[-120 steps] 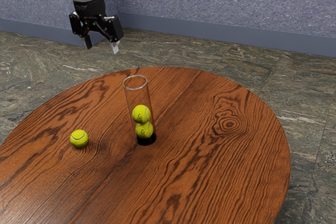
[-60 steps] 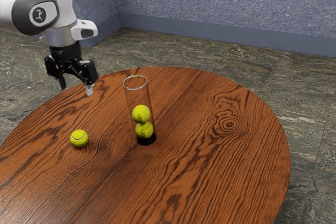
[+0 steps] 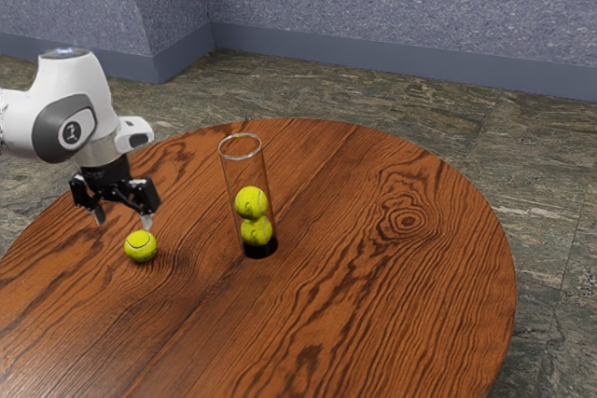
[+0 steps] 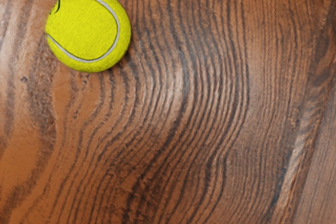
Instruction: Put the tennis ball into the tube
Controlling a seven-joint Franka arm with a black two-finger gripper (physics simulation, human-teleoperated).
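A loose yellow-green tennis ball [image 3: 141, 247] rests on a round wooden table [image 3: 373, 314], outside the tube. Just above it hangs the robot's black two-finger gripper [image 3: 123, 223], pointing down, its fingers spread apart with nothing grasped between them. In the wrist view, the ball has a pale curved seam, a small dark mark near its edge, and wavy wood grain around it. Toward the exterior view's right, apart from the loose ball, a clear tube [image 3: 241, 157] stands upright on a black base [image 3: 260, 247], holding two more tennis balls [image 3: 251, 202], one above the other. Beyond the table lie a streaked stone floor [image 3: 420, 104] and speckled blue-gray walls [image 3: 392, 6].
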